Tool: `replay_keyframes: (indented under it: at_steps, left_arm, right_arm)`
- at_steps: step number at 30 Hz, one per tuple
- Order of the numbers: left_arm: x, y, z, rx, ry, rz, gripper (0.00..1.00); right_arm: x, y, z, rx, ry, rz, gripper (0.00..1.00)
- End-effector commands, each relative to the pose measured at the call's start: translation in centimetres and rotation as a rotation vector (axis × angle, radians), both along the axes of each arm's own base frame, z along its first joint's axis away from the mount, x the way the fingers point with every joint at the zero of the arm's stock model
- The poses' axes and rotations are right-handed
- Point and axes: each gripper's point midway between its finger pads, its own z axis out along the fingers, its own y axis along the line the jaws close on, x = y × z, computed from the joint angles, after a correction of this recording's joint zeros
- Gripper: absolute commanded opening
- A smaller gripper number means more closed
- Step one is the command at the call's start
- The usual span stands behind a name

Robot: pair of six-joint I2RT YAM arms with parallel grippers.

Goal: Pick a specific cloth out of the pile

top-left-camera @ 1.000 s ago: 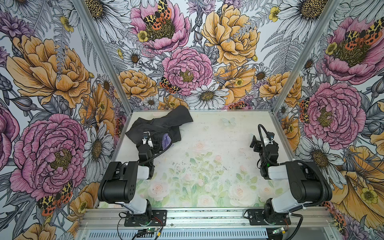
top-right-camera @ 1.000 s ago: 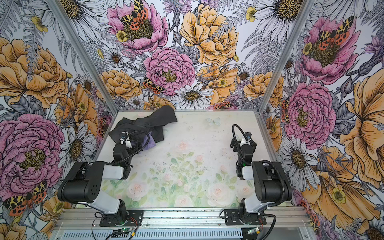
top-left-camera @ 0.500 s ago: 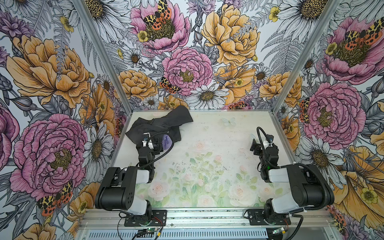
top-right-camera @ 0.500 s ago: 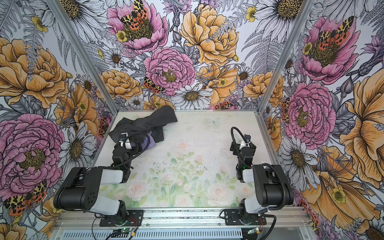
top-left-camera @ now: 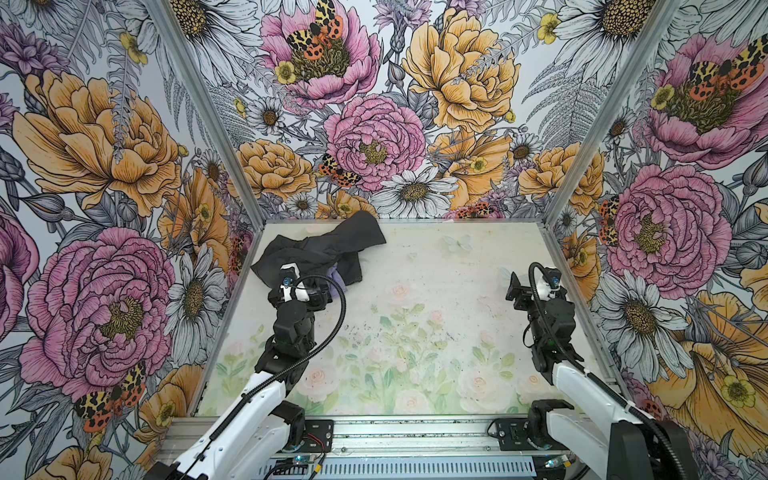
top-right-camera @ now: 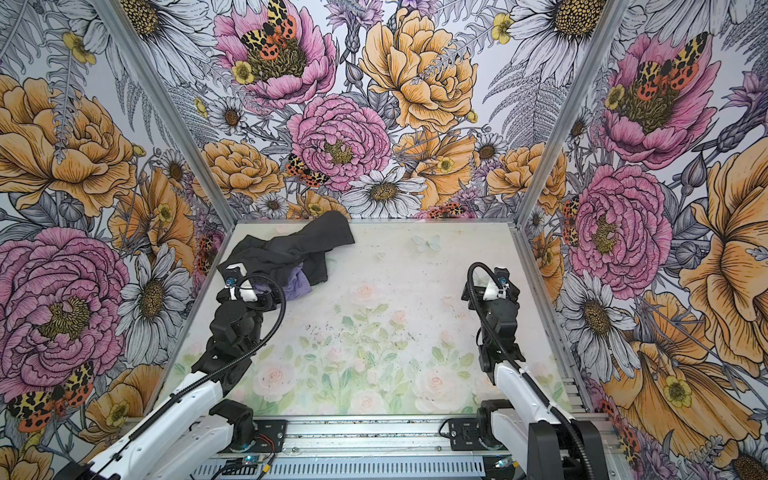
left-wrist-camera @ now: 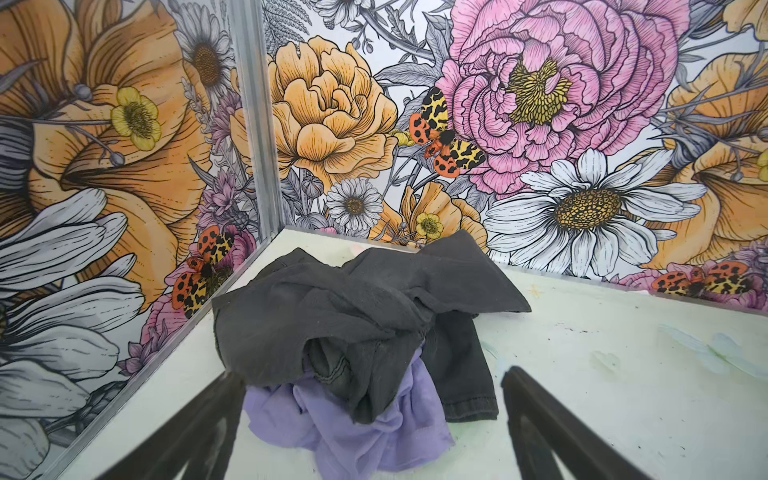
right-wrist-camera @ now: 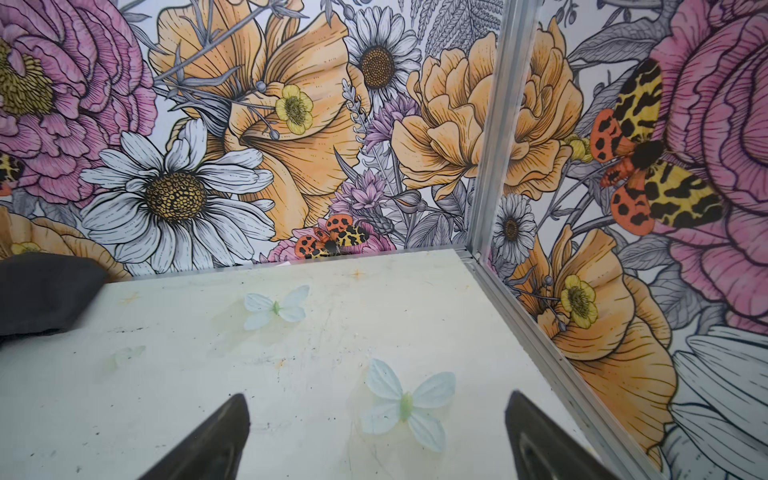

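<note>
The pile point(top-left-camera: 328, 247) point(top-right-camera: 291, 245) point(left-wrist-camera: 353, 316) of dark charcoal-grey garments lies in the table's far left corner. The lavender cloth point(top-left-camera: 337, 277) point(top-right-camera: 300, 286) point(left-wrist-camera: 353, 428) pokes out from under its near side, mostly covered by grey fabric. My left gripper point(top-left-camera: 318, 291) point(top-right-camera: 266, 297) point(left-wrist-camera: 372, 376) is open well above the table, and the lavender cloth lies below and ahead of its spread fingers, not gripped. My right gripper point(top-left-camera: 515, 291) point(top-right-camera: 471, 293) point(right-wrist-camera: 377, 397) is open well above the bare table on the right, holding nothing.
The table point(top-left-camera: 436, 299) has a pale floral mat with printed butterflies point(right-wrist-camera: 405, 405). Flowered walls with aluminium corner posts point(left-wrist-camera: 253, 124) point(right-wrist-camera: 490, 124) close it in on three sides. The pile sits tight against the left wall.
My left arm has lifted its gripper and drawn it back. The right arm has also lifted its gripper a little.
</note>
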Motion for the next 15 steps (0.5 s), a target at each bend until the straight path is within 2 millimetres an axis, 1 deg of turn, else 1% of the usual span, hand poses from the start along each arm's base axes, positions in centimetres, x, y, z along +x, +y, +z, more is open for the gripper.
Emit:
replay_keyframes:
  at_steps: [1, 4, 7, 9, 12, 15]
  left_arm:
    - [-1.9, 0.6, -3.9, -0.075, 0.17, 0.035, 0.96]
    - [-2.5, 0.4, -4.7, -0.137, 0.196, 0.025, 0.93]
    - [-2.9, 0.0, -6.1, -0.205, 0.24, 0.007, 0.92]
    - [-2.9, -0.2, -7.5, -0.258, 0.278, -0.002, 0.91]
    - [-2.7, -0.1, -9.8, -0.336, 0.329, -0.005, 0.9]
    - [-2.2, 0.2, -11.2, -0.422, 0.343, -0.028, 0.85]
  right_arm:
    - [-0.5, 1.9, 1.6, 0.065, 0.013, 0.086, 0.96]
    - [-0.9, 3.4, 3.2, 0.094, -0.006, 0.153, 0.96]
    - [-1.1, 5.5, 4.9, 0.121, -0.021, 0.246, 0.96]
    - [-1.2, 7.5, 5.9, 0.131, -0.02, 0.333, 0.96]
    - [-1.6, 10.6, 7.2, 0.128, -0.024, 0.462, 0.96]
    - [-2.4, 13.5, 8.2, 0.122, -0.035, 0.576, 0.96]
